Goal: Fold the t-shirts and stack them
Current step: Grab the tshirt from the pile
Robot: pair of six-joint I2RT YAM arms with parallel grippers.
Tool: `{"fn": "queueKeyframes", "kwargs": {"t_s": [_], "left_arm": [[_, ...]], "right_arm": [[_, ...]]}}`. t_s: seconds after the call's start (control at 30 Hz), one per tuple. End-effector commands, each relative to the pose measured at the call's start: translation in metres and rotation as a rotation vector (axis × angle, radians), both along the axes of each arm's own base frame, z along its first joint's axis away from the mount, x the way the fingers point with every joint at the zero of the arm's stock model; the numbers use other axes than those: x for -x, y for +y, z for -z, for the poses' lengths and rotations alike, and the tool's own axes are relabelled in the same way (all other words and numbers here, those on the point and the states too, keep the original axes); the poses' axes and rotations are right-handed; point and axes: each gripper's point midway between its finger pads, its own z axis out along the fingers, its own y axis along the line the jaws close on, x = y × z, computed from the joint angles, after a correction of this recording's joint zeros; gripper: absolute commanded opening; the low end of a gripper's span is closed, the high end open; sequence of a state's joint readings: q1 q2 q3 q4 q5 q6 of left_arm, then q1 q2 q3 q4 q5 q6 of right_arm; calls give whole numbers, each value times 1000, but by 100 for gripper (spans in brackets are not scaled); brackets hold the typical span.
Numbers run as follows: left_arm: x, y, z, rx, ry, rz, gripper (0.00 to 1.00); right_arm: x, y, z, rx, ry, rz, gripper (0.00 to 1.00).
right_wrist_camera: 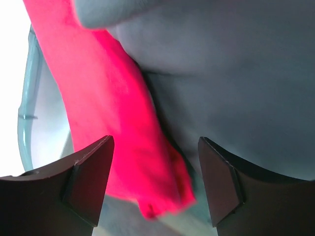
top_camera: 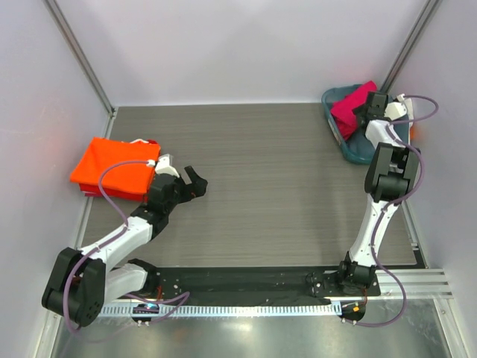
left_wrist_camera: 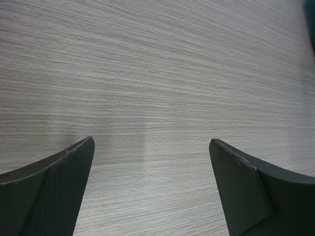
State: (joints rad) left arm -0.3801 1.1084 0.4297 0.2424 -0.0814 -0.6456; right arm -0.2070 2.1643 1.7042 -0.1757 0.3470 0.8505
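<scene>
Pink tee [top_camera: 350,104] lies bunched in basket [top_camera: 341,138] at the far right, draped over grey-blue tees [right_wrist_camera: 236,73]. Orange tee [top_camera: 115,168] sits folded to a rectangle at the far left of table [top_camera: 283,186], well apart from the basket.

Right gripper [right_wrist_camera: 155,142] hangs over the basket with jaws wide. The pink cloth runs between them but nothing is pinched. Left gripper [top_camera: 195,181] is fully spread and empty, just beside the orange tee, over bare table.

Handling guess: the pink tee is light, limp and not slippery. It will sag and trail once lifted and may drag grey cloth along. Best hold is probably the raised pink ridge between the jaws, taking pink cloth only.

Views: the right wrist view shows the jaw gap, the pink fold and the grey-blue cloth under it. In the top view the arm hides most of that, but only that view gives the orange tee and where both arms sit. The left wrist view shows only wood grain between its fingers [left_wrist_camera: 59,187].
</scene>
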Motion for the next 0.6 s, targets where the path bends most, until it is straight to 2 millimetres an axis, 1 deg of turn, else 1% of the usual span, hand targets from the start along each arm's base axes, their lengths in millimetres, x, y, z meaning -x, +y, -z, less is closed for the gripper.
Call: {"fn": "queueKeyframes", "kwargs": {"t_s": [0.0, 0.03, 0.07, 0.13, 0.17, 0.2, 0.23, 0.27, 0.3, 0.33, 0.37, 0.4, 0.43, 0.47, 0.5, 0.57], "left_arm": [[-14, -6, -27, 25, -76, 9, 100], [-14, -7, -27, 26, -75, 10, 100], [-15, -7, -26, 26, -74, 10, 100], [-15, -7, -25, 21, -69, 13, 100], [-15, -7, -26, 20, -71, 12, 100], [-15, -7, -25, 16, -69, 15, 100], [-15, -7, -25, 16, -69, 15, 100], [-16, -7, -26, 16, -71, 14, 100], [-16, -7, -26, 15, -69, 14, 100], [-16, -7, -26, 14, -71, 13, 100], [-16, -8, -25, 16, -67, 18, 100], [-16, -8, -26, 17, -69, 20, 100], [-16, -9, -24, 16, -66, 21, 100], [-16, -9, -24, 17, -64, 22, 100], [-17, -10, -24, 18, -62, 25, 100], [-17, -12, -24, 20, -58, 32, 100]], "right_arm": [[-38, 12, -17, -93, -120, -60, 75], [-44, 14, -9, -116, -125, -60, 75], [-48, 21, -7, -148, -133, -87, 73], [-55, 29, -5, -191, -149, -121, 39], [-59, 41, -6, -223, -164, -170, 21], [-60, 46, -8, -243, -171, -184, 2], [-55, 49, -4, -254, -159, -185, 1], [-52, 54, -31, -241, -202, -196, 1], [-47, 54, -44, -217, -224, -182, 1], [-33, 55, -35, -202, -200, -174, 1], [-20, 58, -69, -153, -261, -171, 1], [-20, 58, -103, -128, -336, -173, 1], [-8, 61, -109, -111, -339, -178, 1], [-1, 65, -127, -96, -367, -192, 1], [11, 75, -169, -68, -434, -222, 1], [26, 100, -196, -28, -453, -345, 1]]}}
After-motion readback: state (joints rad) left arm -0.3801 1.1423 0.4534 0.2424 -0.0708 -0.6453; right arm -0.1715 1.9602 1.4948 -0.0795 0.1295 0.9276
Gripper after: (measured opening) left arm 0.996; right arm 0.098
